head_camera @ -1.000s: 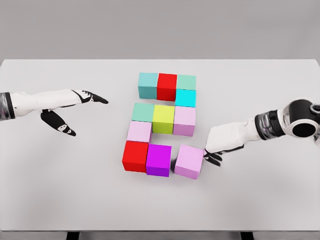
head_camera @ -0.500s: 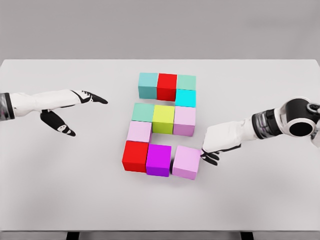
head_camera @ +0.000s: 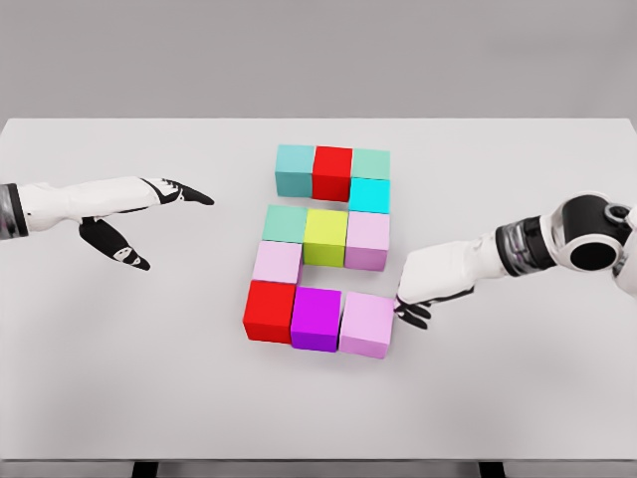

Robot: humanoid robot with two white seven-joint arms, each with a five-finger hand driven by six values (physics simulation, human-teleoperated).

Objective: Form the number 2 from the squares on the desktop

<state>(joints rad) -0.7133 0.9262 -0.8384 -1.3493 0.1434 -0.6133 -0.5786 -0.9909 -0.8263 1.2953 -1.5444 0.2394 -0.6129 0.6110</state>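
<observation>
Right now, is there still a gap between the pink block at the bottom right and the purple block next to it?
No, the pink block sits flush against the purple block, with the right hand at its far side.

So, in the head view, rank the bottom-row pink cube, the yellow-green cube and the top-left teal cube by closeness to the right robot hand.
From the right robot hand:
1. Bottom-row pink cube, touching its fingertips, row's right end.
2. Yellow-green cube, middle row, centre.
3. Top-left teal cube, far corner.

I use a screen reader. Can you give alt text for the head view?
Coloured cubes form a blocky 2 on a white table. The right hand touches the pink cube ending the bottom row; the left hand hovers open at the left.
</observation>
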